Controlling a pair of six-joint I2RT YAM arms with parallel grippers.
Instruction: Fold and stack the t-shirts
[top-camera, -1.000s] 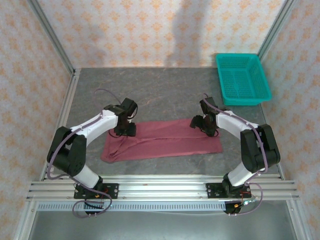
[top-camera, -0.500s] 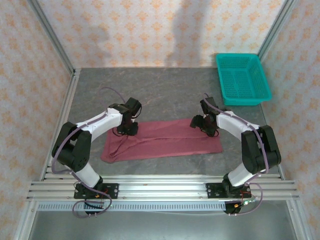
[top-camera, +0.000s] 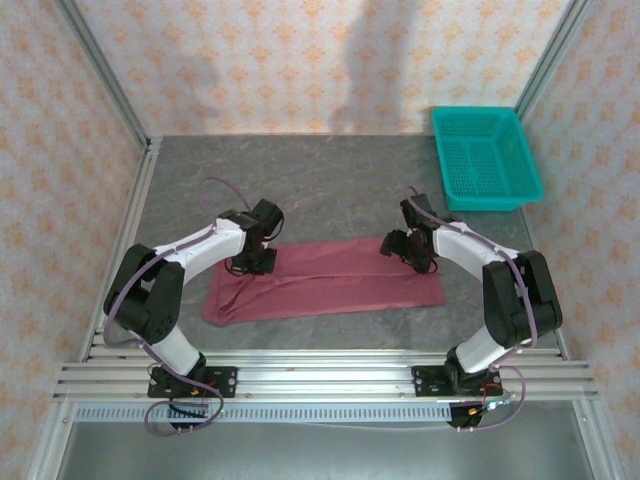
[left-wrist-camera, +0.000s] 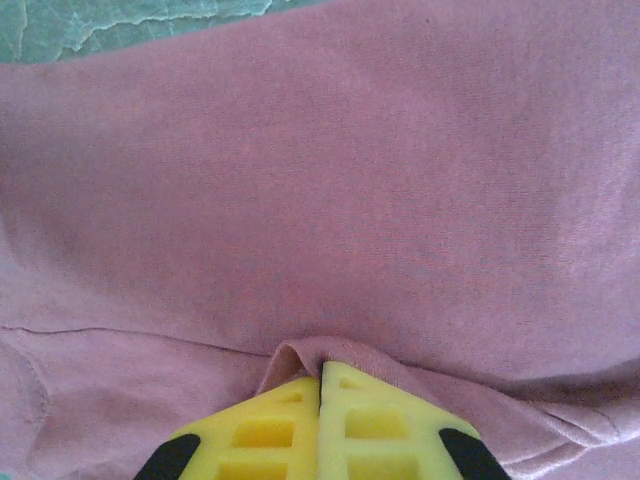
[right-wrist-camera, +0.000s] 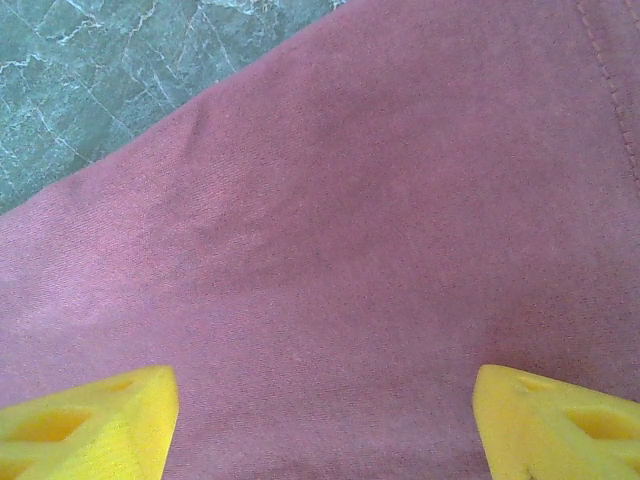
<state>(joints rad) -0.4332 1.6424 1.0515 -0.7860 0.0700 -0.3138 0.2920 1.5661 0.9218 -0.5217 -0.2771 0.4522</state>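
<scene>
Maroon t-shirt (top-camera: 330, 283) lies as a long folded strip on my tabletop (top-camera: 320, 175), nearer me than the teal basket (top-camera: 441, 150) and left of it. My left gripper (left-wrist-camera: 320, 378), at the end farthest from the basket, is clamped on a raised fold of cloth. My right gripper (right-wrist-camera: 325, 405), at the basket-side end, stands wide apart over the fabric.

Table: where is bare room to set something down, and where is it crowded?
Free: the strip between shirt and back wall, left of the basket; also between shirt and near rail. Crowded: shirt's far edge, at left claw and right claw.
</scene>
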